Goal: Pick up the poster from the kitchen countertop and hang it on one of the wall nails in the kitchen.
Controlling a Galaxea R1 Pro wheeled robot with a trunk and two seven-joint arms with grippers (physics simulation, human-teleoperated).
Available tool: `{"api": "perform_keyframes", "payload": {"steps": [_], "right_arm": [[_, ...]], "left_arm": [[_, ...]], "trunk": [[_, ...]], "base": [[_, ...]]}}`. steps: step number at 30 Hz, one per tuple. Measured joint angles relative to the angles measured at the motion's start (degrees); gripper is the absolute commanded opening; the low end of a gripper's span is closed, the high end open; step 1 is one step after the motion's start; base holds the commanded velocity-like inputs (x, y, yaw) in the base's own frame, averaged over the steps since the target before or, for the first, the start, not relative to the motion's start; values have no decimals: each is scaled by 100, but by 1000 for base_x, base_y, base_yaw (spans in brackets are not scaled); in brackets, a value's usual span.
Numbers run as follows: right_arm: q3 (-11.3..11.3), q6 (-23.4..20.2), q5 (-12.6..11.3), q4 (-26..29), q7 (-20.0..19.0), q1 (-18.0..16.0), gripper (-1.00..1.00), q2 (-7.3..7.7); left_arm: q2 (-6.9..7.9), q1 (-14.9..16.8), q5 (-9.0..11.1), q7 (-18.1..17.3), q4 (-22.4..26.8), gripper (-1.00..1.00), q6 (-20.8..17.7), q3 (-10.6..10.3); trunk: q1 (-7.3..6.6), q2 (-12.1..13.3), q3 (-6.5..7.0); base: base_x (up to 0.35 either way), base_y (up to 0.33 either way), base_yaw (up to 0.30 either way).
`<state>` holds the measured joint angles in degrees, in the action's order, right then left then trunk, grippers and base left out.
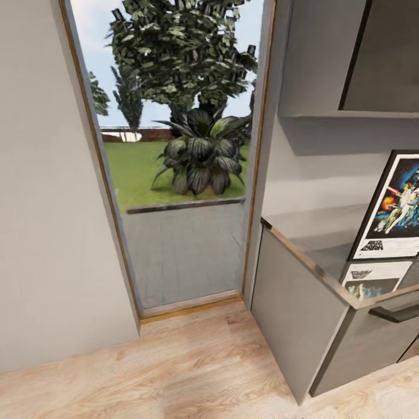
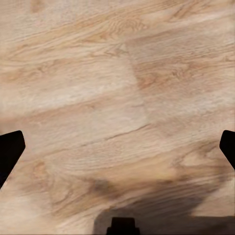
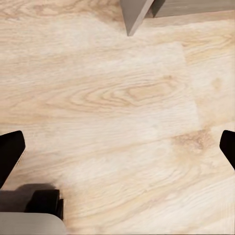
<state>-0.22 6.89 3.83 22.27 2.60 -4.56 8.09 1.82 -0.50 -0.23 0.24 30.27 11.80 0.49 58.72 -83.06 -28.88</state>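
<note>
Head view: poster upright at far right on the kitchen countertop, leaning back toward the wall, mirrored in the glossy top; glass door onto a garden plant at centre. Left wrist view: left gripper spread wide over wooden floor, nothing held. Right wrist view: right gripper likewise spread and empty above floorboards, grey cabinet corner nearby.

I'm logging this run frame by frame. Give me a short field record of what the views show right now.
poster: upright on the kitchen countertop, leaning back against the wall, at the head view's right edge
doorway: glazed, garden plant outside
floor: light wood
left hand: open, empty, over floor
right hand: open, empty, over floor near cabinet corner
</note>
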Motion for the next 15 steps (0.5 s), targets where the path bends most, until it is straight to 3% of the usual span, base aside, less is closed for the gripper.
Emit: {"api": "perform_keyframes", "payload": {"steps": [5,15], "right_arm": [[-2,1,-1,3,7,-4,100,-5],[-8,-2,-17,11,12,-3,100,-8]], "left_arm": [[-2,-1,0,0,1,100,5,1],[-3,1,0,0,-3,100,8,-1]], "trunk": [[0,0,0],[0,0,18]], "base": [[7,334,-65],[5,17,-285]]}}
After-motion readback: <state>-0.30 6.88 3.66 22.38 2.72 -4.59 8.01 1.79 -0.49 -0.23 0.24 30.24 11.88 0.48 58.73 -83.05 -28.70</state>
